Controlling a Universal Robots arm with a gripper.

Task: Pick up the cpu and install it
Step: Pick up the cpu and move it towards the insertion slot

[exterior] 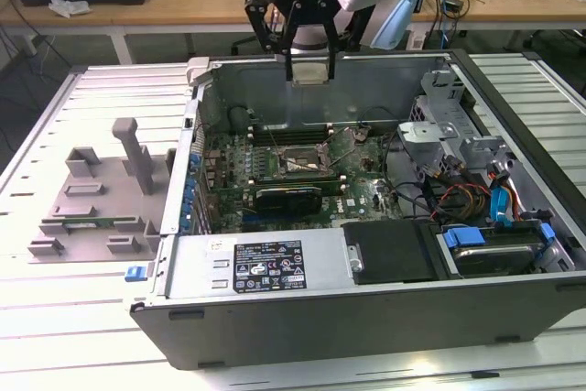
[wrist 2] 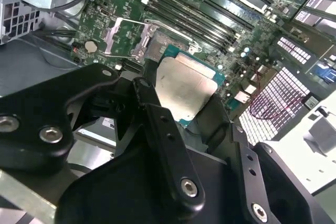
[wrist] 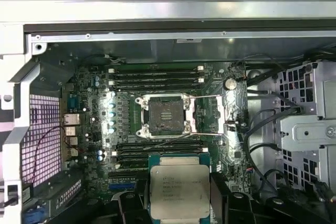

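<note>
So, your pincer is clamped on the cpu, with a finger on each of two opposite edges. My guess is that's deliberate: an edge grip keeps the fingers off the silvery lid and off whatever's on the underside.

The chip is held flat, lid up, roughly parallel to the socket. That makes sense, since it has to go in level rather than tilted.

It hangs well above the socket, up around the rim of the computer case. Going by the first wrist view, it isn't squarely over the socket either, but off to one side of it.

The socket itself is bare, and in the second wrist view its metal frame looks swung up out of the way, so nothing covers the seat. The chip isn't touching the socket or the green motherboard around it. I'd say the pickup is done and the install isn't.
</note>
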